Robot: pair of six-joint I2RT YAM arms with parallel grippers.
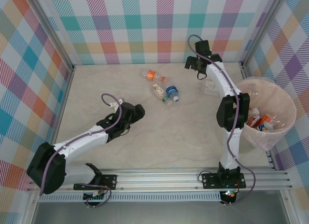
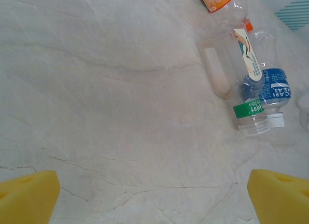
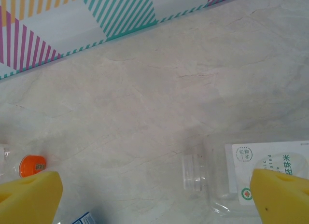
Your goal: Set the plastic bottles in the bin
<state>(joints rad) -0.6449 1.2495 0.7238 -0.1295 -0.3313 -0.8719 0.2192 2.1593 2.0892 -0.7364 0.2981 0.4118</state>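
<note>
Several plastic bottles [image 1: 171, 92] lie outside the bin [image 1: 265, 141].

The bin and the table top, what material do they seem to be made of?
The bin: probably thin plastic, pale pink, semi-translucent; its wall looks cloudy and light. The table top: marble look, cream with thin grey veins, matte; real stone or printed laminate, I cannot tell.
</note>
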